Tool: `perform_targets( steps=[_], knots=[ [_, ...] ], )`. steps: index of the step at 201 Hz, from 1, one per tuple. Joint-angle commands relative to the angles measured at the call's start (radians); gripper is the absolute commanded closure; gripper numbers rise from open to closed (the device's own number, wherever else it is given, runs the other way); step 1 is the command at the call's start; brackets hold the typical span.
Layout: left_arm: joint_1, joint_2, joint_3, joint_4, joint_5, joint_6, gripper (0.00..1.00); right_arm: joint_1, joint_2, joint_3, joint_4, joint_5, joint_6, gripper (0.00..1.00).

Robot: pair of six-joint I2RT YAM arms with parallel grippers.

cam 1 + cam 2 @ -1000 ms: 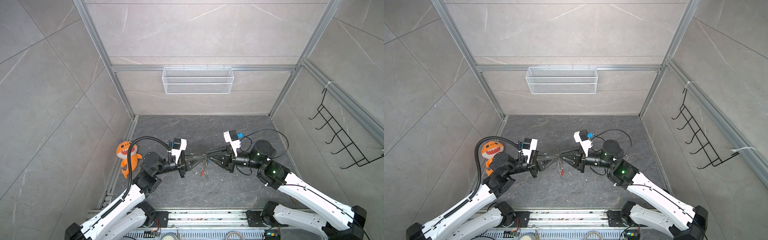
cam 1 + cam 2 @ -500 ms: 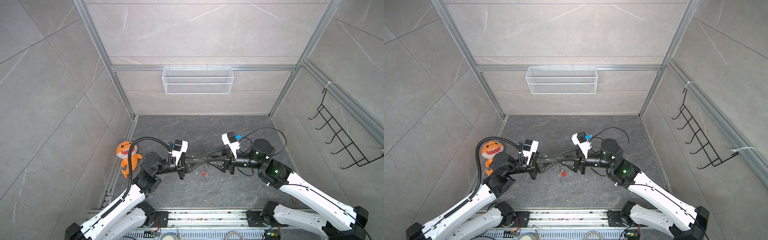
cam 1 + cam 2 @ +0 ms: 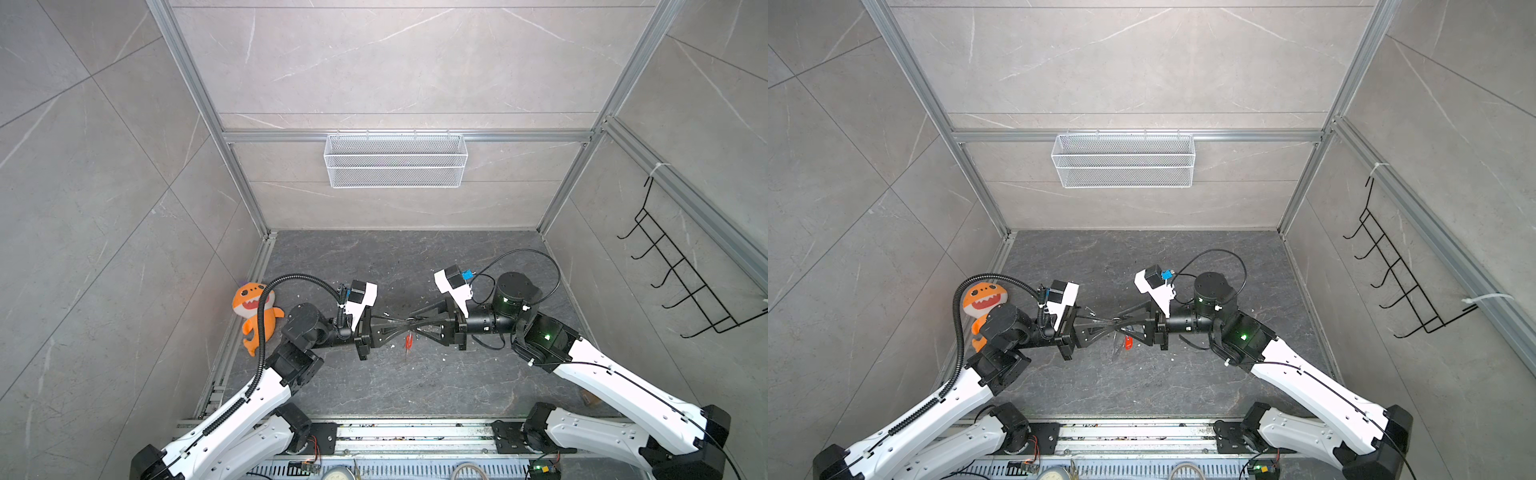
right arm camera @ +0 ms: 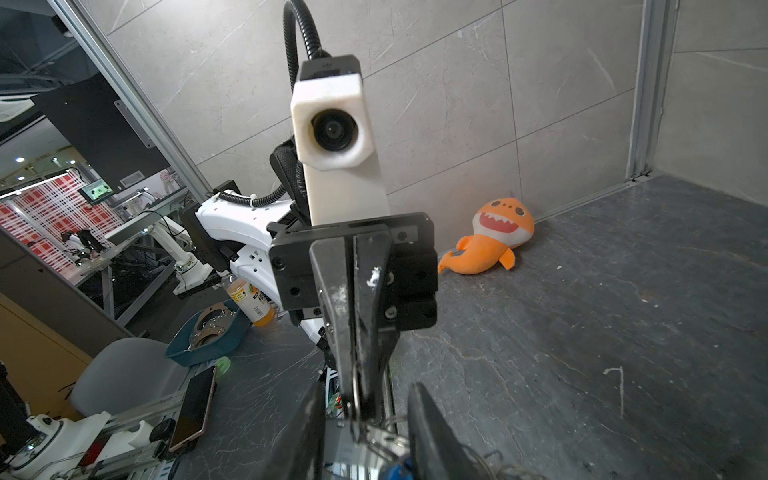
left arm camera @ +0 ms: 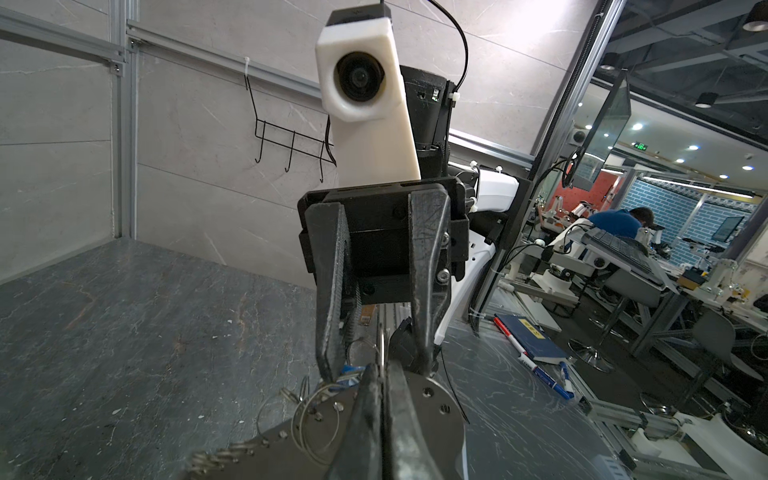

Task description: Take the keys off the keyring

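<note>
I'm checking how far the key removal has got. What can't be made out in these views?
- Red-tagged key: too small in both top views to tell whether it hangs on the keyring.
- Blue-tagged key: cut off by the right wrist view's edge.
- Right gripper: jaws apart, but the left gripper and keyring cover its tips in the left wrist view; any grip is unclear.

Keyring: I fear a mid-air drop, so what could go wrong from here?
1. The left pincer pinches only the edge of the thin silver metal keyring; a tug could slip it loose onto the dark stone table.
2. The right pincer stands open around it; closing may catch it rather than the blue-tagged key.
3. The red-tagged key dangles free and may snag.
</note>
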Motion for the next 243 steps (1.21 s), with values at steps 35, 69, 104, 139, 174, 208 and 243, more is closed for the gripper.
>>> perform_targets(
  steps=[35, 69, 104, 139, 174, 208, 243],
  knots=[
    [-0.003, -0.017, 0.026, 0.056, -0.019, -0.002, 1.0, 0.007, -0.026, 0.004, -0.017, 0.016, -0.008, 0.71],
    [-0.004, -0.029, 0.024, 0.048, -0.035, 0.002, 1.0, 0.007, -0.037, -0.007, -0.024, 0.05, -0.012, 0.74],
    [-0.003, -0.033, 0.023, 0.038, -0.045, 0.005, 1.0, 0.007, -0.041, -0.009, -0.032, 0.067, -0.016, 0.81],
    [-0.004, -0.026, 0.022, 0.044, -0.055, 0.0, 1.0, 0.007, -0.036, -0.013, -0.019, 0.058, -0.008, 0.88],
    [-0.003, -0.017, 0.046, -0.002, -0.056, -0.012, 1.0, 0.007, -0.032, -0.001, -0.058, 0.085, -0.024, 1.0],
    [-0.004, -0.054, 0.1, -0.237, -0.097, 0.032, 0.63, 0.001, -0.023, 0.014, -0.159, 0.124, -0.059, 1.0],
    [-0.003, -0.078, 0.172, -0.432, -0.12, 0.083, 0.58, -0.001, -0.017, 0.024, -0.236, 0.131, -0.1, 1.0]
  ],
)
